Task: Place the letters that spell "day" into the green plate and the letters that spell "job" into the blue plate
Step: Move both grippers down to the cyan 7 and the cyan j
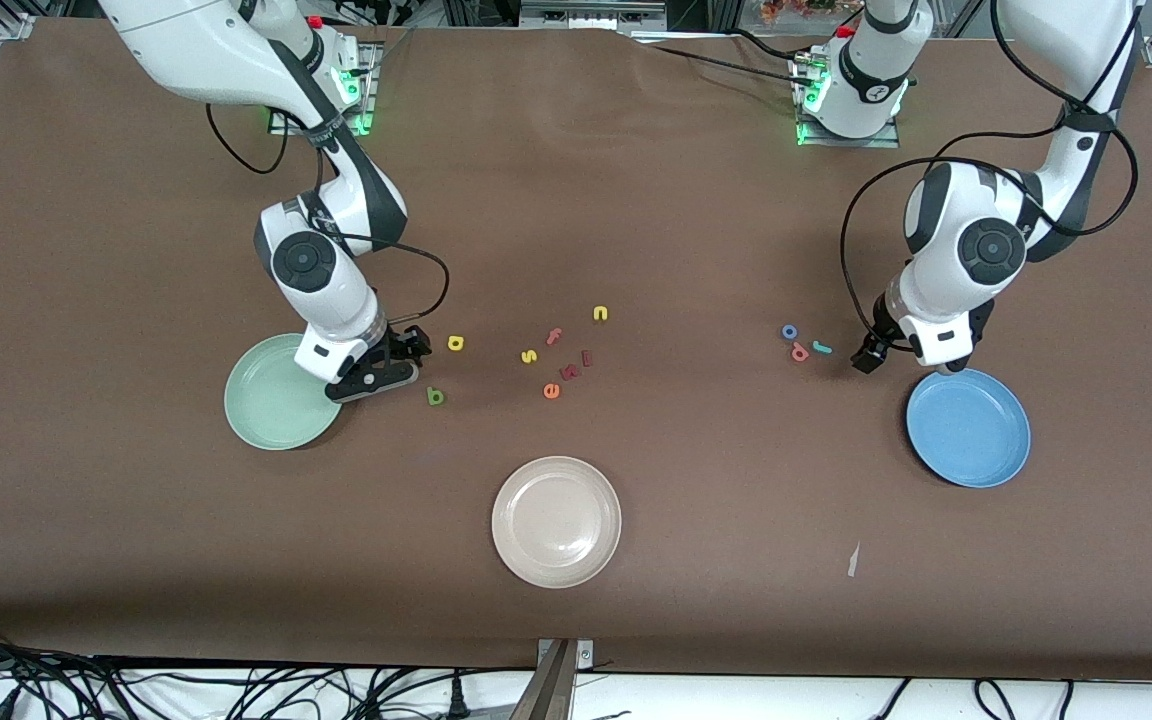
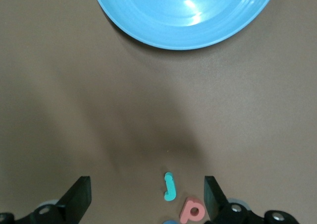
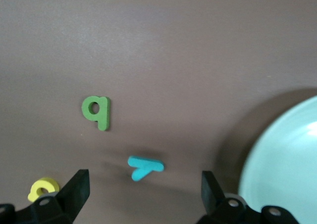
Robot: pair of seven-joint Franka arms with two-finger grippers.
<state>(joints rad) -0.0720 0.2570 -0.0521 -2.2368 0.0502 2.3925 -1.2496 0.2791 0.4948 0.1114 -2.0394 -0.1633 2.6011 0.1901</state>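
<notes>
Right pincer point(image 3: 143, 194) spread, low over teal y point(image 3: 144, 167) beside green plate point(image 1: 256, 415), frame's left; left pincer point(image 2: 147, 196) spread over teal j point(image 2: 169, 187) near blue plate point(image 1: 981, 450). Best centred before closing.

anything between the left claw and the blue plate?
No. In the left wrist view the brown table is bare between the open left claw and the blue plate; the teal j lies between the claw's fingers, not toward the plate.
</notes>
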